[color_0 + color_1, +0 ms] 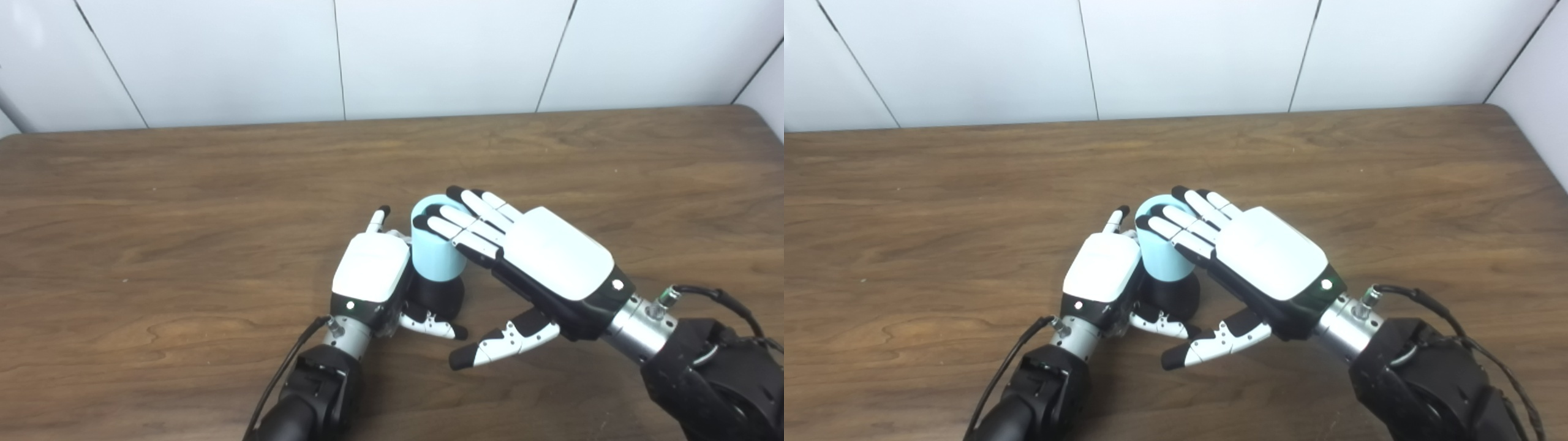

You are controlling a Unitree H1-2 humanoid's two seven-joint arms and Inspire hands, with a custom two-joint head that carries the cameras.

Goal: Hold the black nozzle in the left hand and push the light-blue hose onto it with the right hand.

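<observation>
Left robot hand (372,269) wraps the black nozzle (440,296), thumb under its base. Light-blue hose (433,252) sits on top of the nozzle, just right of that hand. Right robot hand (539,260) lies flat and open, fingers (456,229) resting on the hose top, gripping nothing. Press straight down, keeping the nozzle steady. Worktop (184,214) has room all round, edges well apart.
</observation>
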